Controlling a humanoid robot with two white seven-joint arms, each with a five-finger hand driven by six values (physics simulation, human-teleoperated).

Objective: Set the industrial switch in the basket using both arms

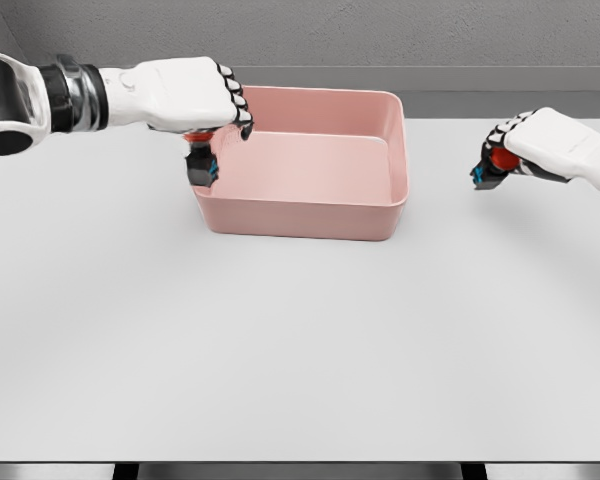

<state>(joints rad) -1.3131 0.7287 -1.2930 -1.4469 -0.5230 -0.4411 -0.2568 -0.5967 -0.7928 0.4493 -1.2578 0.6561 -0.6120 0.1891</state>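
A pink rectangular basket (310, 215) stands at the back middle of the white table. My left hand (220, 105) hangs over the basket's left rim, shut on an industrial switch (201, 165), a dark block with a red cap and blue parts that dangles just at the rim. My right hand (505, 150) is to the right of the basket, above the table, shut on a second industrial switch (490, 168) with a red button and blue detail. That switch is partly hidden by the fingers.
The white table (280, 350) stretches wide in front of the basket to its front edge. A grey wall stands behind the table's far edge.
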